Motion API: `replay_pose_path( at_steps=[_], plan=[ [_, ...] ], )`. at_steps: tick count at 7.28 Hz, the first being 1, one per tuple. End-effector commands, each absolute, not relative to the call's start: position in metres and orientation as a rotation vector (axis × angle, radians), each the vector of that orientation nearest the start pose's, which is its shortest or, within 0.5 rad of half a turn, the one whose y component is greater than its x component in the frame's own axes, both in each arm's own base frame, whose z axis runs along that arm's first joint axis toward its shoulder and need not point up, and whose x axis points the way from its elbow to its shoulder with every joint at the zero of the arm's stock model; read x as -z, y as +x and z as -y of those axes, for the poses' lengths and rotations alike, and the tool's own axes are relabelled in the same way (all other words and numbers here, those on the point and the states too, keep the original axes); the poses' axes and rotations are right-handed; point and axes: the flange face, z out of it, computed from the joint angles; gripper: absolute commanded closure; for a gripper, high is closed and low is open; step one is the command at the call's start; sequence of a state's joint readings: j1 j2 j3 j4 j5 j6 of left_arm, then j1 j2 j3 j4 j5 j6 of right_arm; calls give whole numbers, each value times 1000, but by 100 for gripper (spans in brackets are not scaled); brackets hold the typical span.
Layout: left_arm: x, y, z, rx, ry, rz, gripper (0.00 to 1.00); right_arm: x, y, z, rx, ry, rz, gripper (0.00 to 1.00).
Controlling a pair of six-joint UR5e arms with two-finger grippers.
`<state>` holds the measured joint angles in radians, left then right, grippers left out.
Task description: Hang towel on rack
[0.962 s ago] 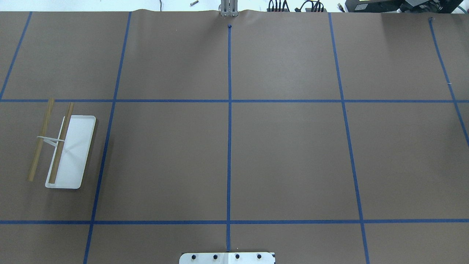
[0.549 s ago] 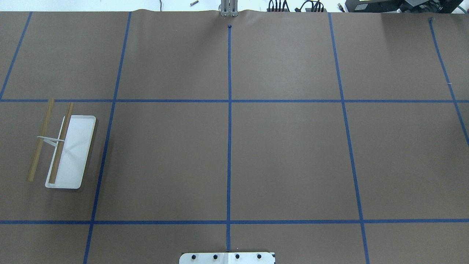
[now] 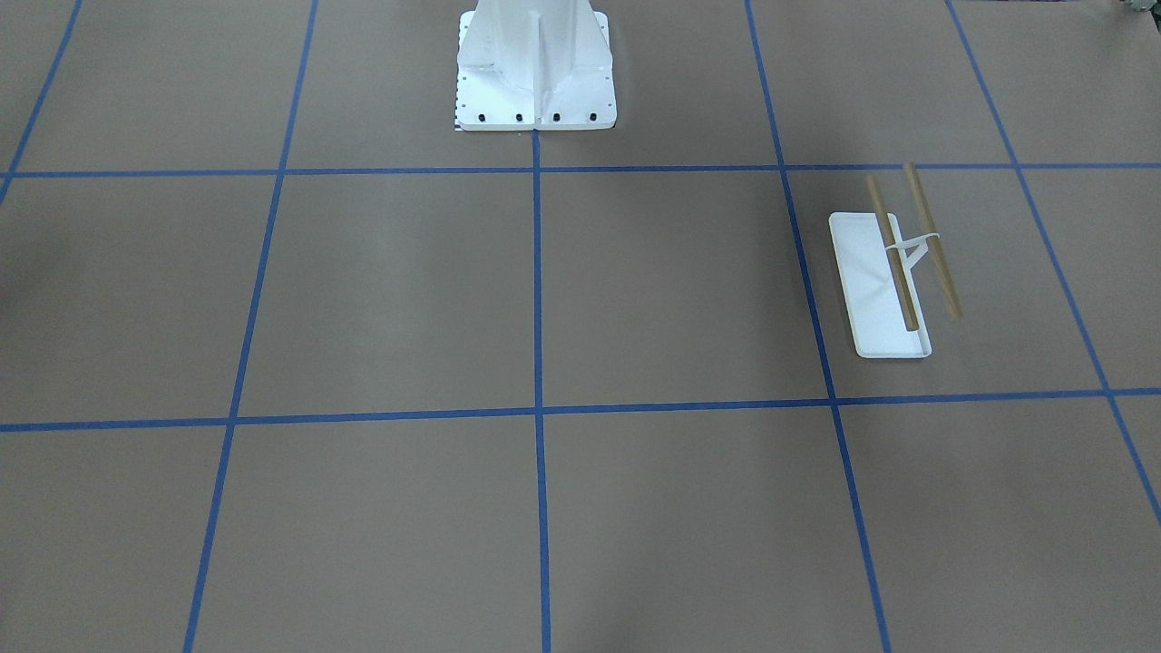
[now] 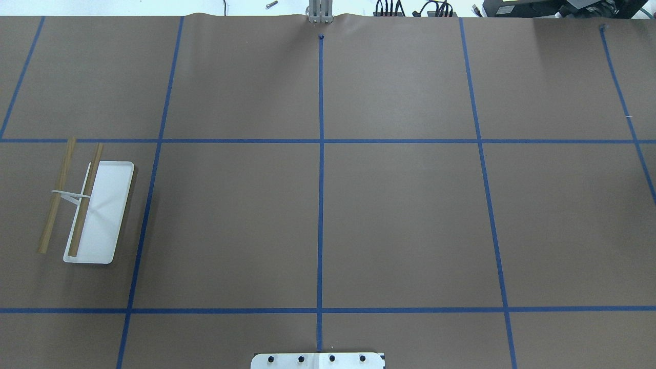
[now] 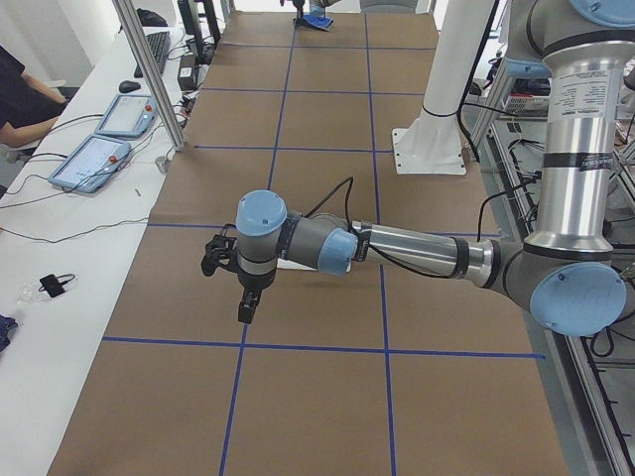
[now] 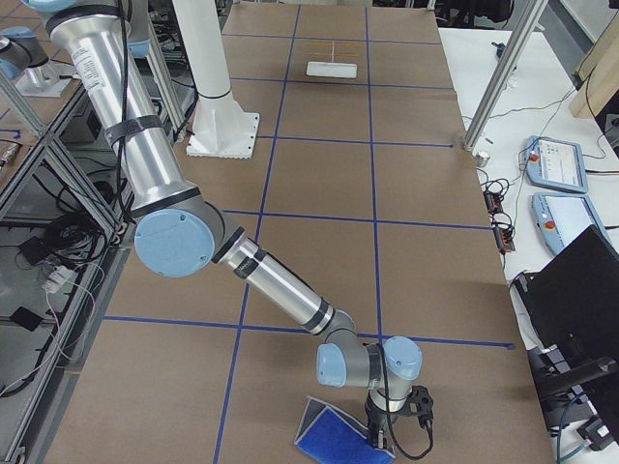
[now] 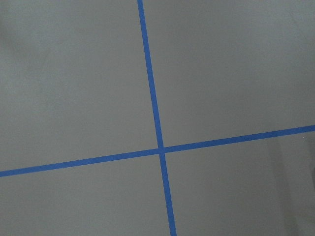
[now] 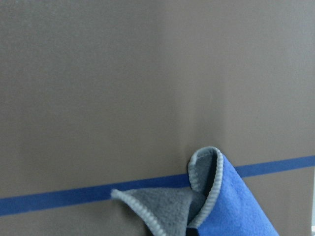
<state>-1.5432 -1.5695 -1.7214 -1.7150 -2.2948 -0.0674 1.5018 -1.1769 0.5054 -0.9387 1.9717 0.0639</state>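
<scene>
Blue towel (image 6: 329, 440) lies by my right hand (image 6: 379, 440), well apart from the bare rack (image 4: 105, 215), so hanging is all ahead; my right hand is closing on its edge, and my left hand (image 5: 246, 307) is empty.

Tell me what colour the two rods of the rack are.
The rods are light brown; clearest in the overhead exterior view.

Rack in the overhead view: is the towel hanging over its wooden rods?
No, the rack shows both wooden rods bare in that view.
</scene>
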Motion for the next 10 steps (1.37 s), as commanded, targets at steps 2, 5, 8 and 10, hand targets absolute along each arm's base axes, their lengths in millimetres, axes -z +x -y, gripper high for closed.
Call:
replay_pose_path(
  at_steps=[2, 5, 8, 10],
  plan=[
    [-570, -53, 506, -70, 250, -731, 2, -860, 88, 606, 20, 19, 423, 100],
    [-570, -52, 505, -71, 246, -745, 2, -774, 121, 657, -7, 167, 524, 100],
    [-575, -52, 502, -70, 237, -754, 2, -625, 84, 668, 47, 164, 577, 100],
    [-575, -52, 505, -68, 235, -754, 2, -558, 41, 647, 87, 195, 593, 100]
  ],
)
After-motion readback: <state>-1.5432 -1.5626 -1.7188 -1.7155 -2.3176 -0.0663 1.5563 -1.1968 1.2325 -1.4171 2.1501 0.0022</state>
